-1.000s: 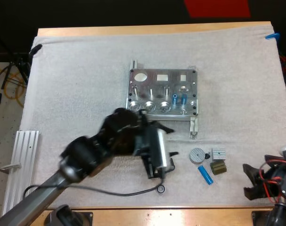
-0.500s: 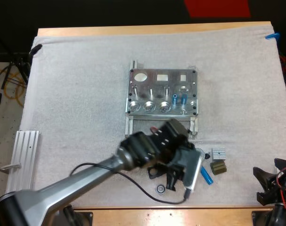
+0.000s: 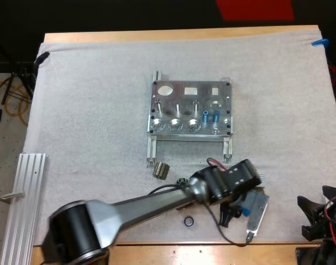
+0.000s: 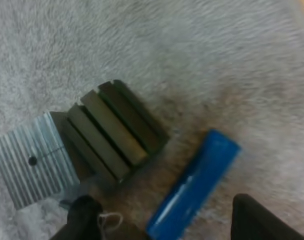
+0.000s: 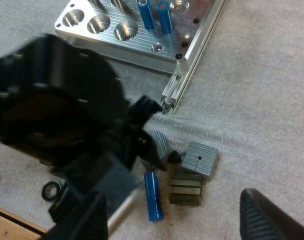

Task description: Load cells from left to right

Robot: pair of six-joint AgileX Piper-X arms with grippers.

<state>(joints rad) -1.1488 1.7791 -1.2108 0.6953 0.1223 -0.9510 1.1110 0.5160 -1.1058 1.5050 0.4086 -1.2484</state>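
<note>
left gripper point(image 4: 167, 219): spread, empty, straddled the blue cell point(image 4: 194, 187) to grab it
right gripper point(image 3: 308, 217): spread, empty, parked clear at 4 o'clock

Light in the high view was even and diffuse, from overhead. The white mat point(image 3: 101, 110) was bright with no hard shadows, just a soft dark patch under the left arm point(image 3: 157, 204). The metal fixture point(image 3: 190, 107) threw small glints at its bored holes. Beyond the table's far side it fell near black. The left arm was motion-smeared near its base. The left wrist view was soft: the blue cylinder point(image 4: 194, 185) had a pale glare streak and the ribbed block point(image 4: 117, 132) cast a faint shadow. In the right wrist view the left arm's end was blurred and dark.
</note>
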